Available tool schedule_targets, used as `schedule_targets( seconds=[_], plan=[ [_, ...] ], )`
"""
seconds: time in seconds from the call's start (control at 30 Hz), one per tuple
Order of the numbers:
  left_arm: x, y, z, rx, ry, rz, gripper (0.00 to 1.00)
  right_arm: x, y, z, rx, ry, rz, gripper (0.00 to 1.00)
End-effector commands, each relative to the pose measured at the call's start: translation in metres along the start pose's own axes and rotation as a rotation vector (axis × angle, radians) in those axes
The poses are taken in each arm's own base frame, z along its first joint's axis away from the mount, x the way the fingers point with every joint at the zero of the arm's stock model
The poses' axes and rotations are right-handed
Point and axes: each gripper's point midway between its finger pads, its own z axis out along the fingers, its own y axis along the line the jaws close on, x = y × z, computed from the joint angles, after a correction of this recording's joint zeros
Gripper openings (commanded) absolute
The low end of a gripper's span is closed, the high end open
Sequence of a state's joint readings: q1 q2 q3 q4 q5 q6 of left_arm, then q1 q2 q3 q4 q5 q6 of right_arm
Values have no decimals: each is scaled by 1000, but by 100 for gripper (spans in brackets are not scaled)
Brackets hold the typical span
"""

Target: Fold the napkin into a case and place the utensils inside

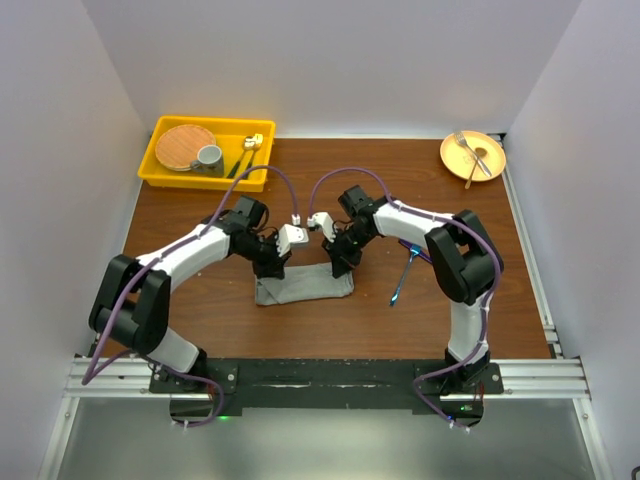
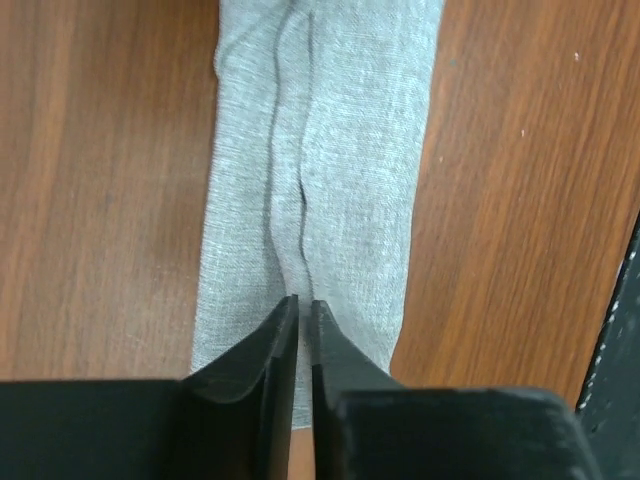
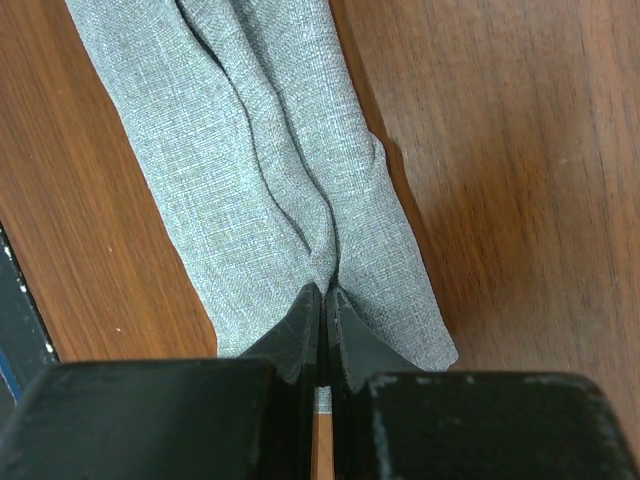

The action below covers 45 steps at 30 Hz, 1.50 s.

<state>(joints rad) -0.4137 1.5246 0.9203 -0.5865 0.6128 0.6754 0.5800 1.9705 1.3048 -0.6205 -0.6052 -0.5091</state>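
Between our left gripper (image 1: 275,270) and right gripper (image 1: 338,266) lies the napkin (image 1: 303,288), folded into a narrow grey strip with raised creases along its length. Each gripper is at one end: the left is almost shut above a crease, the right pinches puckered cloth. The wrist views show the weave and folds up close. Only the top view shows the blue utensils (image 1: 403,278), on the table (image 1: 200,310) just outside the right gripper and apart from the napkin.
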Motion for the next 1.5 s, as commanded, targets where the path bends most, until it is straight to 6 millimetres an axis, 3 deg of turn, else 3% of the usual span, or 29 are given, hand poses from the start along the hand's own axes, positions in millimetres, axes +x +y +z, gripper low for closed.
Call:
schedule_targets(
  seconds=[0.0, 0.07, 0.23, 0.27, 0.3, 0.4, 0.57, 0.8, 0.93, 1.03, 1.17, 1.2, 1.33, 1.47],
  plan=[
    [-28, 10, -8, -9, -51, 33, 4, 7, -16, 5, 25, 45, -17, 0],
    [-31, 13, -9, -7, -60, 23, 0, 6, -18, 6, 24, 48, -22, 0],
    [-36, 32, -16, 13, -96, -45, 3, 7, -21, 6, 26, 58, -31, 0],
    [-32, 24, -19, 56, -84, -69, 11, 6, -21, 6, 28, 56, -28, 0],
    [-38, 24, -22, 76, -104, -49, 32, 6, -22, 6, 26, 57, -27, 0],
    [-37, 12, -27, 91, -100, -22, 50, 5, -22, 6, 26, 57, -29, 0],
    [-25, 3, -17, 78, -22, -62, 54, 6, -22, 7, 21, 59, -21, 0],
    [8, 2, -1, 67, 103, -116, 55, 7, -24, 8, 18, 67, -21, 0],
    [17, -1, 2, 69, 144, -111, 51, 9, -24, 7, 18, 71, -23, 0],
    [18, -3, 1, 78, 167, -122, 42, 9, -25, 8, 17, 73, -29, 0],
    [-3, -1, -4, 104, 125, -118, 5, 11, -27, 9, 14, 77, -40, 0],
    [-9, -2, -6, 110, 101, -111, 1, 13, -26, 10, 12, 84, -48, 0],
    [-32, 6, -11, 85, 34, -86, 0, 16, -28, 9, 23, 85, -64, 0],
    [-29, 22, -7, 63, 32, -121, 0, 18, -30, 9, 25, 86, -66, 0]
  ],
)
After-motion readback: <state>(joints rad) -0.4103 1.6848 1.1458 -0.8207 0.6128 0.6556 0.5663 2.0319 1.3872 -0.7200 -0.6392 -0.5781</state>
